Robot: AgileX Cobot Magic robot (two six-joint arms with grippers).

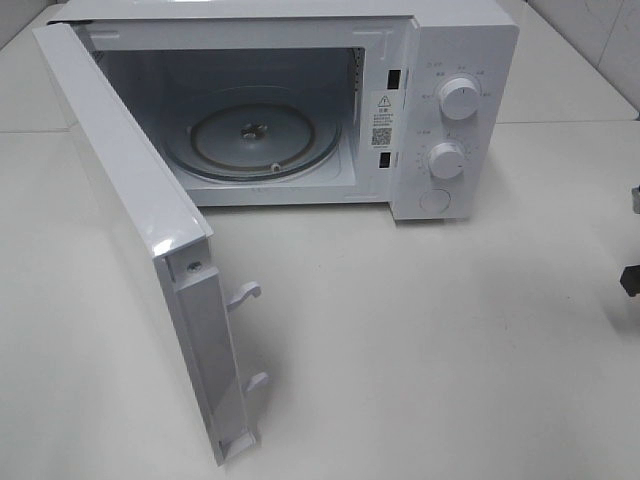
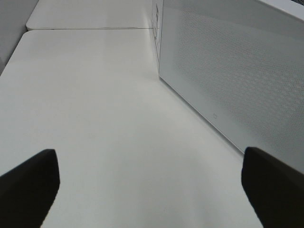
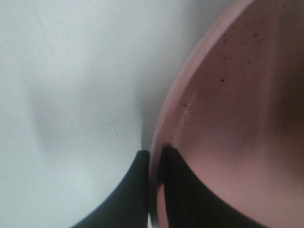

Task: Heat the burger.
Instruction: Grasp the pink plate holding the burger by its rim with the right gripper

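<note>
The burger is out of view in every frame. In the right wrist view my right gripper is shut on the rim of a pink plate, one dark finger outside the rim and the other inside; only bare speckled plate shows. In the high view just a dark bit of the right arm peeks in at the right edge. My left gripper is open and holds nothing, high over the table beside the microwave door.
The white microwave stands at the back of the white table. Its door is swung wide toward the front left. The glass turntable inside is bare. Two knobs sit on its right panel.
</note>
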